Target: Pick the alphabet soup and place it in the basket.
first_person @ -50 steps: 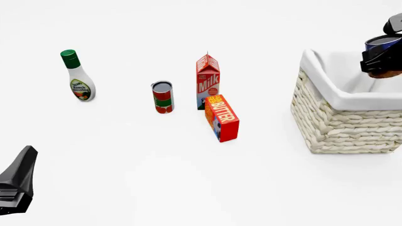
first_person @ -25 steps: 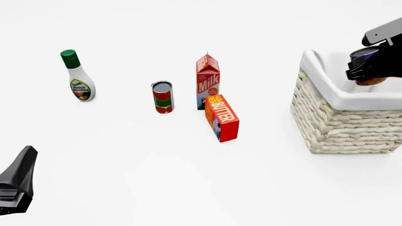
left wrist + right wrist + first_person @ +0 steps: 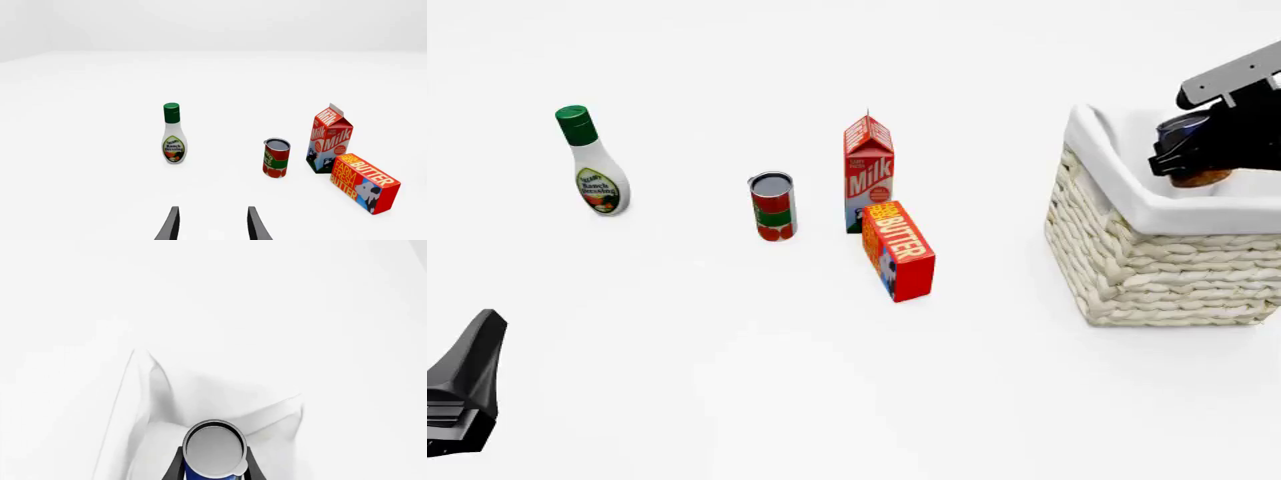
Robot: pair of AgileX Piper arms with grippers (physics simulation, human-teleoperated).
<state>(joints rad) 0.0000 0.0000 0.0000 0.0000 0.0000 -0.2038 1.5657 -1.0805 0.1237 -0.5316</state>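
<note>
We have the alphabet soup (image 3: 213,450) clamped in our right gripper (image 3: 1208,150), hanging over the basket (image 3: 1154,255) at the right. Lifting is done; lowering and letting go remain. Our left gripper (image 3: 212,225) idles, spread and empty.

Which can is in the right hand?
The alphabet soup, blue-labelled, held by the right hand over the basket. The red-and-green can stands on the table.
</note>
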